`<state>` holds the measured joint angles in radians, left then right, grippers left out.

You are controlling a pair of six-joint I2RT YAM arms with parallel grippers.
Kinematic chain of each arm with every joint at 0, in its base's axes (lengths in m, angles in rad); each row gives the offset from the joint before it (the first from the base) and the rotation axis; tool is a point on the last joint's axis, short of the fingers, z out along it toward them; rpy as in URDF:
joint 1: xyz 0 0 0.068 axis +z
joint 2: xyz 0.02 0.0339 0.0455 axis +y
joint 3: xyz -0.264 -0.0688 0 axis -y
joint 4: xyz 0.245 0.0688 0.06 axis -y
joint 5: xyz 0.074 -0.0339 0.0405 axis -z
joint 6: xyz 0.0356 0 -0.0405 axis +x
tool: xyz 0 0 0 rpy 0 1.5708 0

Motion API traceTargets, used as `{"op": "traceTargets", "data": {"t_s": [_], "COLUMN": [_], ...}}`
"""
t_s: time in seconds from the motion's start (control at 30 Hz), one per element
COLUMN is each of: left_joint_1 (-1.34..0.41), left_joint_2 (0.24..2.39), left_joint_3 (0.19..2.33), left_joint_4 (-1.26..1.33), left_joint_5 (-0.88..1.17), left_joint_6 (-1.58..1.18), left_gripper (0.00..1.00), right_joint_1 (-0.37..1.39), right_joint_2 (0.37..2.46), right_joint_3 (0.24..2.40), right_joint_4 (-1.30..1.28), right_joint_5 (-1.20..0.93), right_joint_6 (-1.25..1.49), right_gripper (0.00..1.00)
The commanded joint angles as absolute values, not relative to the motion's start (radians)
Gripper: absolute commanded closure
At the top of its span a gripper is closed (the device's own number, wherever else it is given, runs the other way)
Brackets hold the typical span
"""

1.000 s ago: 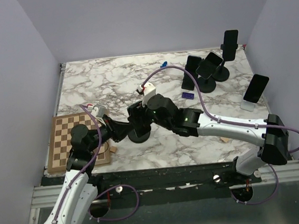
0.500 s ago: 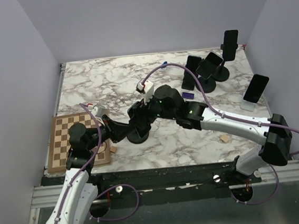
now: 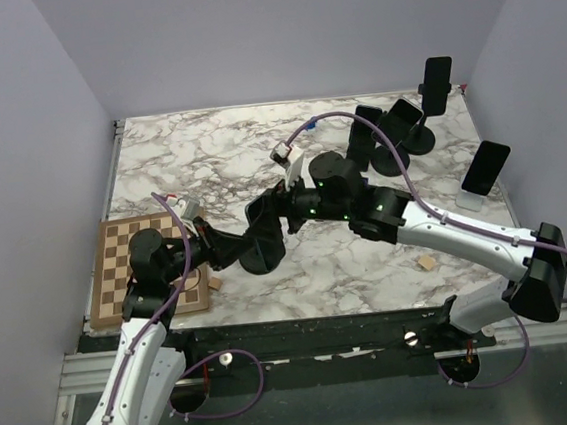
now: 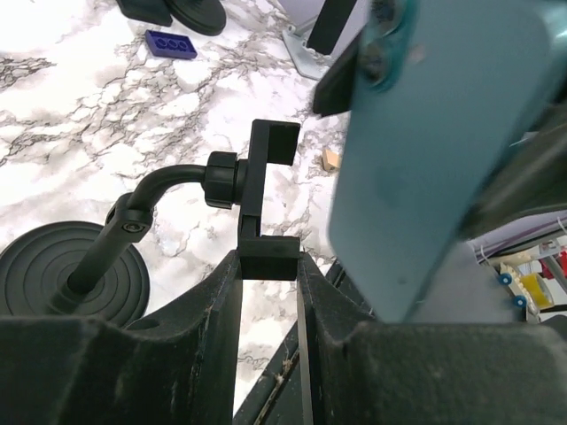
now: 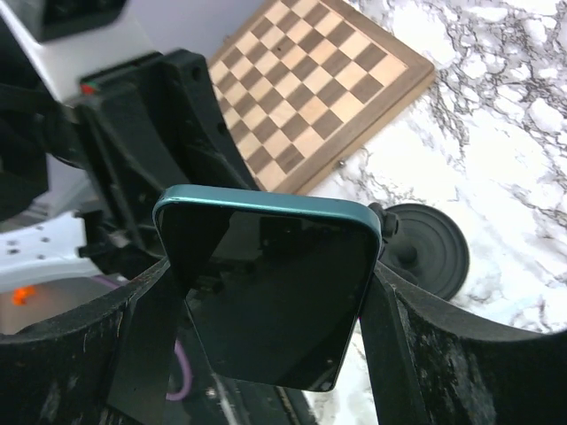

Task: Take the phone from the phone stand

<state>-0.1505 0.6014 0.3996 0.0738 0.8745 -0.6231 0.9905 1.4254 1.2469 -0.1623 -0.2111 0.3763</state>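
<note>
**Phone out of the cradle**

The phone [image 4: 425, 150] has just been drawn clear. A second ago the right arm was folded low over the phone stand [image 4: 252, 195]; now it is stretched higher and further back, and the cradle is seen empty, with both clamp lips bare. The phone is carried up and to the right of the phone stand, close to it but apart from it, off the marble surface [image 3: 197, 150].

The right gripper [image 5: 273, 292] is clamped on the phone, its jaws pressed against the phone's two side edges. The left gripper [image 4: 268, 283] is closed partway, its jaws pinching the cradle's lower lip, so the phone stand is kept from tipping.

The removal itself is judged done; only a set-down appears to be left.

Now the count:

- **Freed phone:** one.
- **Braced phone stand:** one.
- **Other phones [image 3: 438, 82]:** four, propped well behind and right of the phone stand; their holders cannot be counted cleanly.
- **Chessboard [image 3: 127, 258]:** one, left of the phone stand.
- **Wooden blocks [image 3: 426, 261]:** two.
- **Blue piece [image 4: 170, 44]:** one small one.
</note>
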Motion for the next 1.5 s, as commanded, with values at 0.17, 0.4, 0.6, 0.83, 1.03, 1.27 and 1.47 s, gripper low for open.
{"op": "traceTargets", "data": {"t_s": [0.17, 0.4, 0.6, 0.83, 1.03, 1.27, 1.47], "left_joint_1": [-0.141, -0.141, -0.143, -0.258, -0.444, -0.79, -0.941], "left_joint_2": [0.558, 0.48, 0.4, 0.321, 0.398, 0.601, 0.782], "left_joint_3": [0.458, 0.53, 0.655, 0.759, 0.752, 0.833, 0.885], "left_joint_4": [-0.175, -0.335, -0.51, -0.488, -0.373, -0.268, -0.16], "left_joint_5": [0.739, 0.677, 0.629, 0.577, 0.467, 0.197, 0.068], "left_joint_6": [-0.659, -0.637, -0.551, -0.566, -0.66, -0.623, -0.619], "left_gripper": [0.83, 0.23, 0.14, 0.13, 0.14, 0.13, 0.2], "right_joint_1": [0.986, 0.983, 0.984, 0.984, 0.983, 0.984, 0.984], "right_joint_2": [1.313, 1.271, 1.245, 1.21, 1.191, 1.151, 1.11], "right_joint_3": [1.41, 1.439, 1.463, 1.47, 1.442, 1.424, 1.406], "right_joint_4": [-0.292, -0.465, -0.599, -0.645, -0.649, -0.666, -0.692], "right_joint_5": [0.018, 0.303, 0.46, 0.399, 0.362, 0.336, 0.315], "right_joint_6": [0.558, 0.602, 0.631, 0.696, 0.727, 0.743, 0.764], "right_gripper": [0.99, 0.99, 0.99, 0.99, 0.99, 0.99, 0.99]}}
